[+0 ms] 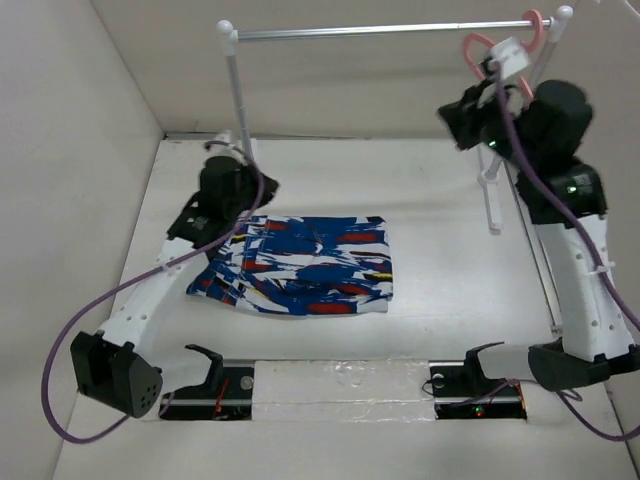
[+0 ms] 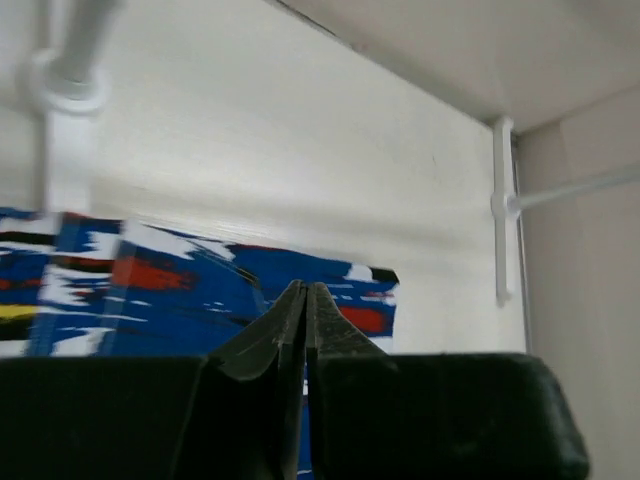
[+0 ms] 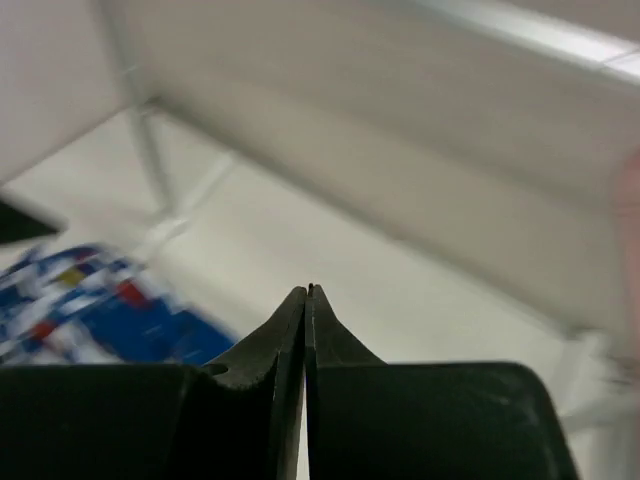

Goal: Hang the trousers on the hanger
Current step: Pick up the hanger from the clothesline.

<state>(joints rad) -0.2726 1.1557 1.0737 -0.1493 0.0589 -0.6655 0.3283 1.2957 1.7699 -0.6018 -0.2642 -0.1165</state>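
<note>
Left gripper (image 2: 305,292) is pinched tight with nothing between its fingers, poised at the far left corner of the trousers (image 1: 320,265), which lie folded flat on the table (image 1: 440,250). Right gripper (image 3: 307,292), fingers pressed together too, is up high beside the pink hanger (image 1: 472,43), hooked on the silver rail (image 1: 390,30) at its right end.

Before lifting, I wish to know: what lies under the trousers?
The trousers lie flat on the white table, which shows around them. Anything beneath is covered by the cloth.
</note>
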